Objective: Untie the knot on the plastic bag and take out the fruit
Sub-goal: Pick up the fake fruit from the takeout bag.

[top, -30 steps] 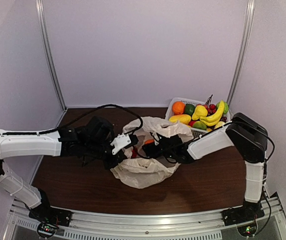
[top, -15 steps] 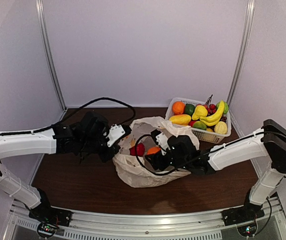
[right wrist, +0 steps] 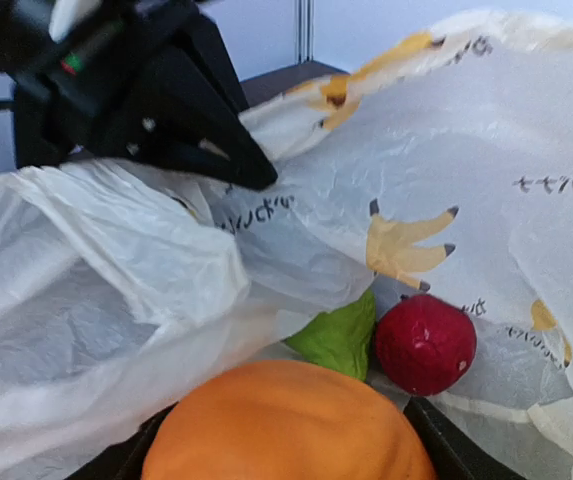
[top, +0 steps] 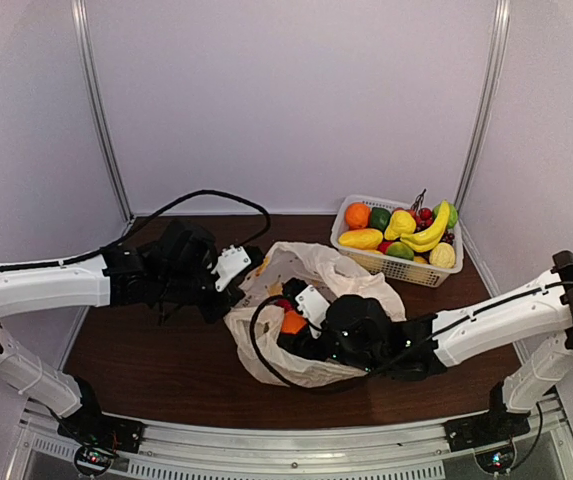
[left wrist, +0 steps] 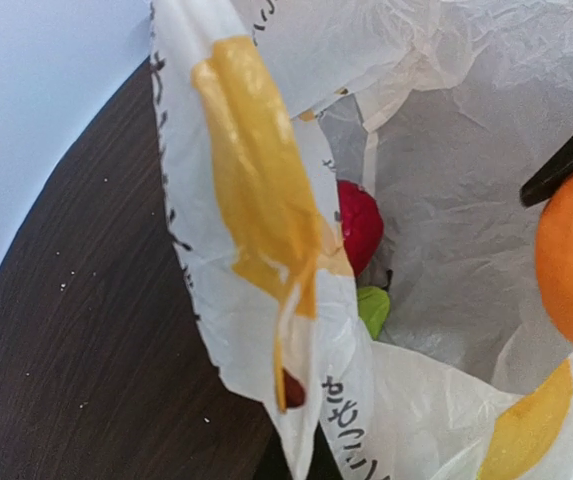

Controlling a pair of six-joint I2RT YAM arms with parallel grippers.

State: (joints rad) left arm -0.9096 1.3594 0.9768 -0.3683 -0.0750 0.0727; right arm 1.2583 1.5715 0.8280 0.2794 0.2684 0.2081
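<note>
Nearest me, the right arm is lying low and stretched long across the front of the table, reaching in from the right with its wrist dipped into the plastic bag. The right gripper is clasping an orange fruit, a dark finger showing on either side of it, down inside the bag's mouth and not yet lifted clear. Just past it, a red fruit and a green piece are sitting on the bag's floor, touching each other. The bag itself is slumping in the middle of the table with its mouth gaping wide. No knot is showing anywhere, so I am judging the untying finished and the emptying only beginning, with three pieces at least to come out. On the far left side of the bag, the left arm is coming in level from the left, elbow out, and the left gripper is pinching the bag's rim tight, holding the opening up and apart. Farthest back, at the right corner, a white basket is standing heaped with other fruit, well apart from both grippers.
</note>
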